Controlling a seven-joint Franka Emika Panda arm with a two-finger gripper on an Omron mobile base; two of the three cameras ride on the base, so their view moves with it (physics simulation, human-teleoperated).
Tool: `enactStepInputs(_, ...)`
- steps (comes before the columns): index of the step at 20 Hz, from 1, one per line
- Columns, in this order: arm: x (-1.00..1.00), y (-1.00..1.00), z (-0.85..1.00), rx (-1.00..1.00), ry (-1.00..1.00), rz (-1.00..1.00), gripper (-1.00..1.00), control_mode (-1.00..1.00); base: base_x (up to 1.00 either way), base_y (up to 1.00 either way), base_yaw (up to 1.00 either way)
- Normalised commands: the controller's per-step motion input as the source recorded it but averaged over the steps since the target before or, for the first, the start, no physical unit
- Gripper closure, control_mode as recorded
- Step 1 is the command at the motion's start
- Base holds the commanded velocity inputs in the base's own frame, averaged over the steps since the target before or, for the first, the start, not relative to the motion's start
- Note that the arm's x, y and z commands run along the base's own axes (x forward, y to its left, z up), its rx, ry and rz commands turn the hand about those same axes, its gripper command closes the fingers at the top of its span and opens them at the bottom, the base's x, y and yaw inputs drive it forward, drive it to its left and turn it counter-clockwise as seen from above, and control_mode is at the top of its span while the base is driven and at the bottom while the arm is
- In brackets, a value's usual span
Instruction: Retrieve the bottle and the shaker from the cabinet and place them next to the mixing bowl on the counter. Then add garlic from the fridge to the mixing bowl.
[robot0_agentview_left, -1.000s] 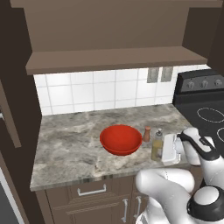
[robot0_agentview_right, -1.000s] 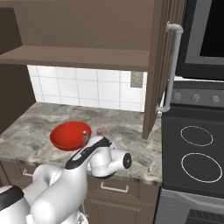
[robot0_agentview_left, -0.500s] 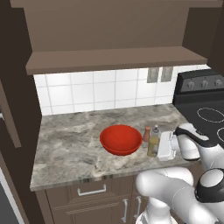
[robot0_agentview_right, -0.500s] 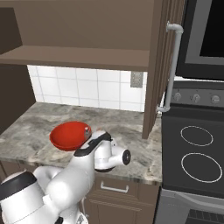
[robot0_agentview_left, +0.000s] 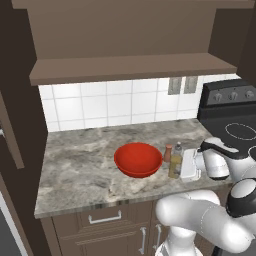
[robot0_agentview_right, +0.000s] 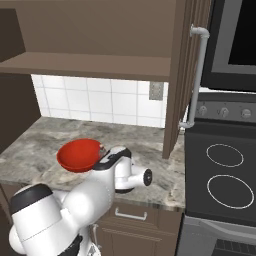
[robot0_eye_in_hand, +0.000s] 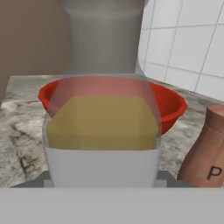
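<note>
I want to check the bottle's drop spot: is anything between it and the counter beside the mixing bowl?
Nothing visible. The bottle stands at the counter just right of the red mixing bowl, with the shaker close behind it, clear of that spot.

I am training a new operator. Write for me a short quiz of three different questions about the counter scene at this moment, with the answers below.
1. True or false: the shaker lies inside the mixing bowl.
2. Which thing stands directly in front of the gripper? A) the bottle B) a pan C) garlic
3. Fill in: the liquid in the bottle is ____ in colour.

Key
1. False. In the left base view it stands upright on the counter, to the right of the bowl.
2. A. It fills the hand view.
3. Yellow.
</note>
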Motion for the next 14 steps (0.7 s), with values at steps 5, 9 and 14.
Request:
enactStepInputs(5, 0.01, 0.00, -0.16, 0.00, 0.00, 0.00, 1.00, -1.00, 0.00, 0.00, 0.00)
enactStepInputs(9, 0.04, 0.00, -0.27, 0.00, 0.00, 0.00, 1.00, -1.00, 0.00, 0.00, 0.00)
enactStepInputs(14, 0.10, 0.00, -0.29, 0.00, 0.00, 0.00, 1.00, -1.00, 0.00, 0.00, 0.00)
